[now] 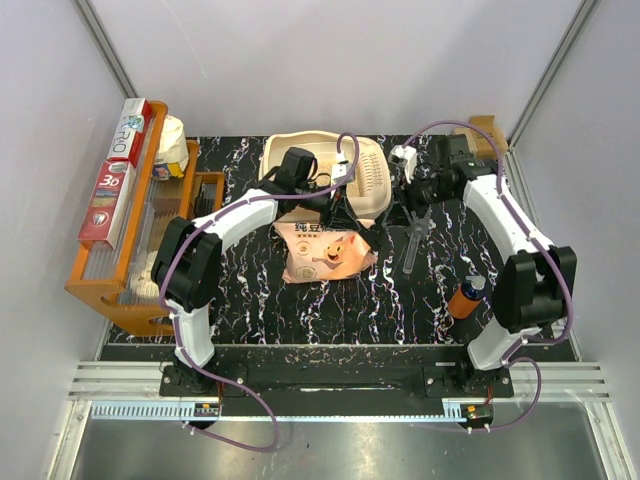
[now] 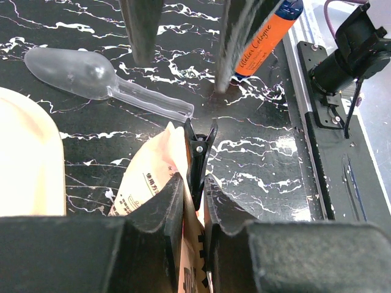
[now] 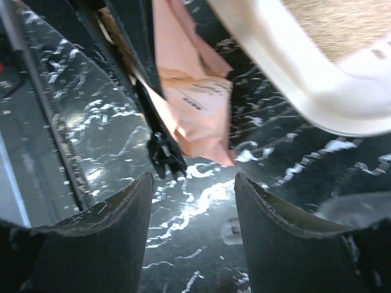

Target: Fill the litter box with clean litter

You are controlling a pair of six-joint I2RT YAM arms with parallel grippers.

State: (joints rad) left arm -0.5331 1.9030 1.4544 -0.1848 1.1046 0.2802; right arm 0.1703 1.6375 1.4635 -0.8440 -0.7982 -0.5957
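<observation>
One pink-and-white litter bag lies on the black marbled table in the top view. Its upper edge is under the left gripper, and the cream litter box sits just beyond that gripper, toward the back wall. A clear scoop lies to the gripper's right, an orange bottle is farther right and nearer the arm bases, and an orange wooden tray stands well off to its left. From the left wrist, the left gripper's fingers are pinched narrow on a black clip that bites the bag's folded edge, and the clip's handles poke out ahead of the fingertips. The scoop lies ahead and to the left, the bottle ahead and to the right, and a curve of the litter box rim shows at the left edge. From the right wrist, the right gripper stands wide over the table with nothing between its fingers. The clipped corner of the bag is just ahead of it, and the clip is just ahead of the finger on the view's left. The litter box is ahead to the right, with clean litter lying pale tan inside it.
</observation>
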